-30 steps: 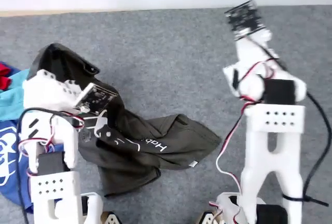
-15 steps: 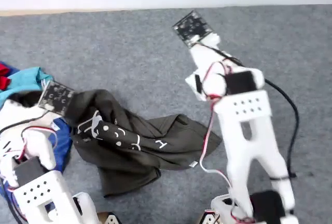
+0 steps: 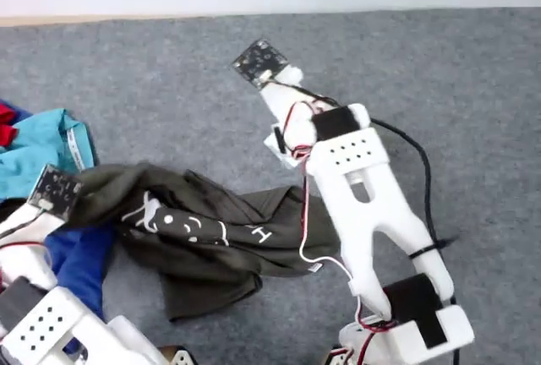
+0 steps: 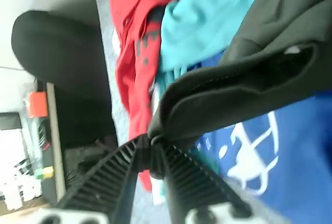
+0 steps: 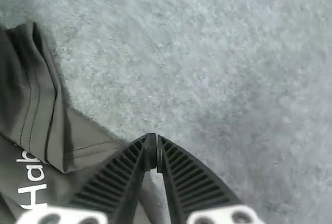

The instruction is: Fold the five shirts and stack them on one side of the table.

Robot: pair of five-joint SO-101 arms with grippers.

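Note:
A dark olive shirt with white print lies crumpled across the grey carpeted table. One end is lifted toward the left arm. My left gripper is shut on a folded edge of this dark shirt. My right gripper is shut with nothing in it, low over the carpet right beside the dark shirt's hem. The right arm leans in over the shirt's right end.
Beyond the left gripper a red shirt, a teal shirt and a blue printed shirt lie piled at the table's left edge. Bare carpet stretches across the back and the right side.
The left arm has drawn back to the left, pulling the dark shirt's end with it. The right arm has swung left from the far right, toward the shirt's right end.

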